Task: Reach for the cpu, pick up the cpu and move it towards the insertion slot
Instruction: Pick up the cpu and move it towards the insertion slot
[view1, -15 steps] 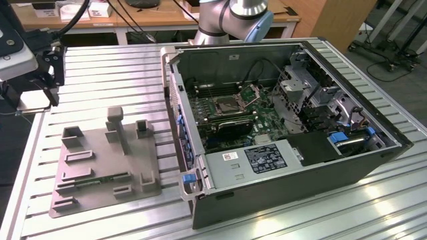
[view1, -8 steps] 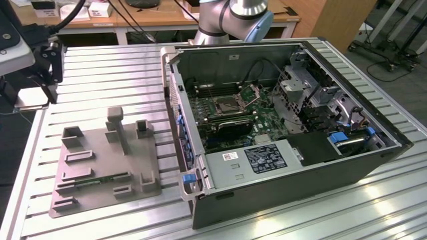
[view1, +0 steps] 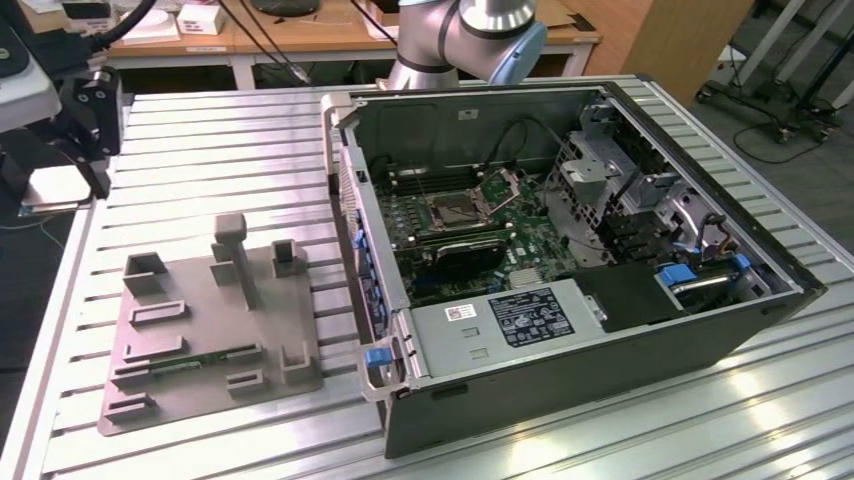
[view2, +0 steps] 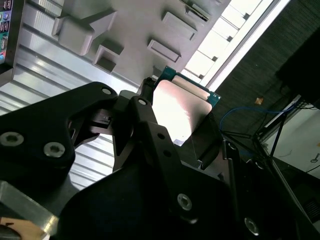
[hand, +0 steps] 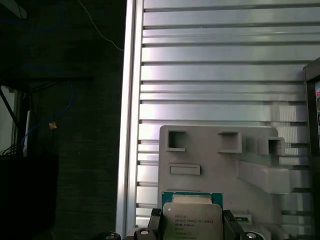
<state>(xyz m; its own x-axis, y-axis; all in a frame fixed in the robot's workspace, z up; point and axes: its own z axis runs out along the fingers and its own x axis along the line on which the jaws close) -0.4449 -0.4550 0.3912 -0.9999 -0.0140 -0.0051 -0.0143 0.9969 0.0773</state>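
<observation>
Two of the three bits look done to me, so you're basically at the carrying stage. Your gripper has its fingers pinched on opposite edges of the cpu. In both wrist views the chip is clearly up off the grey fixture plate. The silver lid faces the first wrist view and a smooth pale face shows in the second wrist view. So reach is done and pick up is done, as far as I can judge. The move towards the slot is the part I'd call not done yet. In the first wrist view the cpu hangs just off one end of the fixture plate, with the plate's pockets and the slatted table spread out beyond it. In the exterior view the insertion slot sits inside the open computer case, which stands just beside the fixture plate on the exterior view's right. The socket's retention plate looks flipped up, with the dark centre exposed and nothing seated in it. What I take to be the black gripper body is off the fixture plate's far corner, towards the exterior view's upper left. That puts it on the opposite side of the plate from the case, so your chip is well apart from the slot.
</observation>
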